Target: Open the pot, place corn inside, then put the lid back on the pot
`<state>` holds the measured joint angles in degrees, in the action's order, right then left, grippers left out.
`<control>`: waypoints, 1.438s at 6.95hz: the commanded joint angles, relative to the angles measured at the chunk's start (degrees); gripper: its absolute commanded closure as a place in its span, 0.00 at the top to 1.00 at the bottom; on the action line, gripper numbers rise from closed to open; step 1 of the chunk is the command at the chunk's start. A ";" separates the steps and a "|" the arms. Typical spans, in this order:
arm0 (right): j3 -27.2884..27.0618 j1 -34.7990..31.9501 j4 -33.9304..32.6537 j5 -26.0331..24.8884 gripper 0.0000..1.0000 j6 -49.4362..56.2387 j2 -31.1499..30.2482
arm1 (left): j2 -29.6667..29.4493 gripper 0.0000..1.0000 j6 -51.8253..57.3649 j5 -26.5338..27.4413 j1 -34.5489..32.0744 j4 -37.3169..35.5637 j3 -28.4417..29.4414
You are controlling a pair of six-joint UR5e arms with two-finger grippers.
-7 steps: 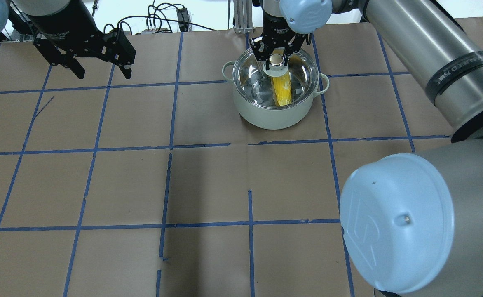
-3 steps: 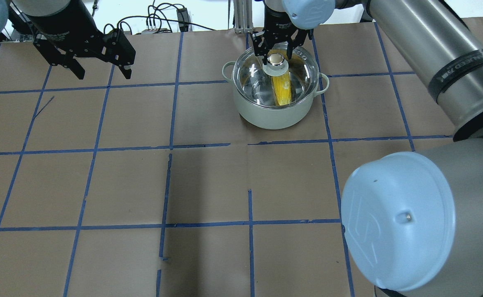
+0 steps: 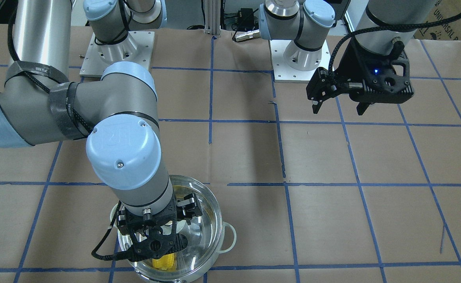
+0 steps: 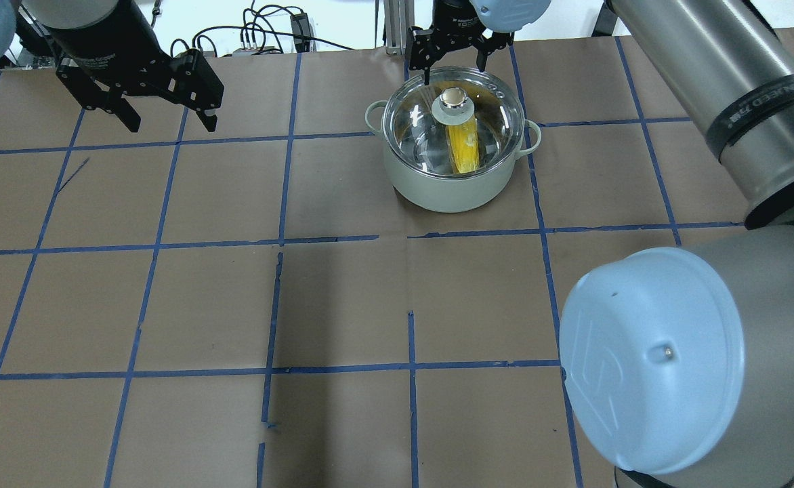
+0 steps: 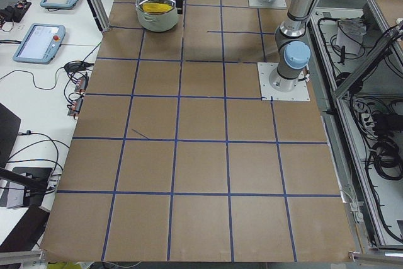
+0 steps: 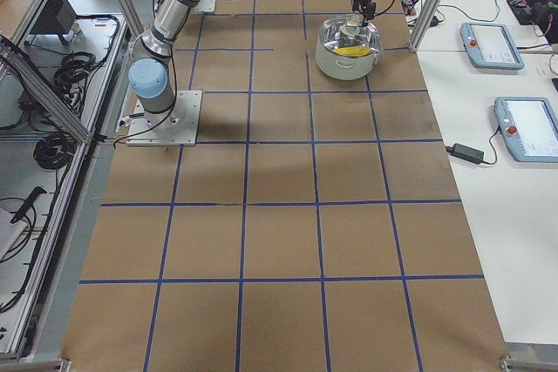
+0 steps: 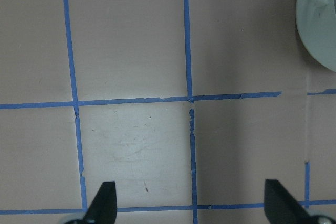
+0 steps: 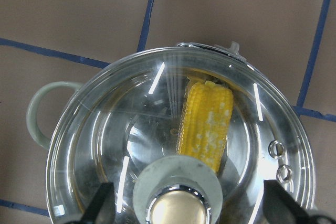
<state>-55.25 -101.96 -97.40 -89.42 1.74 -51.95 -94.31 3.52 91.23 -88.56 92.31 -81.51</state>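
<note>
The pot [image 4: 437, 190] stands at the far middle of the table, pale green outside with loop handles. The glass lid [image 4: 488, 112] sits on it, its metal knob [image 4: 452, 100] on top. The yellow corn [image 4: 463, 149] lies inside and shows through the lid. My right gripper [image 4: 452, 66] is open and empty, above the pot's lid and clear of the knob. In the right wrist view the corn [image 8: 207, 127] and knob [image 8: 177, 208] lie below the open fingertips [image 8: 102, 203]. My left gripper [image 4: 170, 123] is open and empty, above the table at the far left.
Brown paper with blue tape lines [image 4: 282, 240] covers the table. Cables and an aluminium post [image 4: 397, 27] lie beyond the far edge, just behind the pot. The pot's side [image 7: 320, 24] shows at the top right of the left wrist view.
My right gripper has lifted off the lid's knob and drawn back toward the far edge. The lid stays on the pot. The left arm has not moved.
</note>
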 commanded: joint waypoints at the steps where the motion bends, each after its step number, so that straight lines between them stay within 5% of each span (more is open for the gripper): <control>1: -2.13 -0.87 1.07 0.38 0.98 -0.42 -0.25 | 0.00 1.00 0.00 0.00 -0.04 -0.11 -0.14; 5: -2.49 -1.05 6.86 0.47 0.98 -0.24 -0.87 | 0.35 1.00 0.00 0.09 -0.04 0.93 -0.14; 10: -1.26 -1.66 6.53 1.09 0.97 -0.59 -0.34 | 0.35 1.00 0.00 0.09 -0.04 2.09 -0.14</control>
<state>-56.59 -103.52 -90.45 -88.41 1.15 -52.44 -93.93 3.51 91.32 -88.59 94.38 -81.60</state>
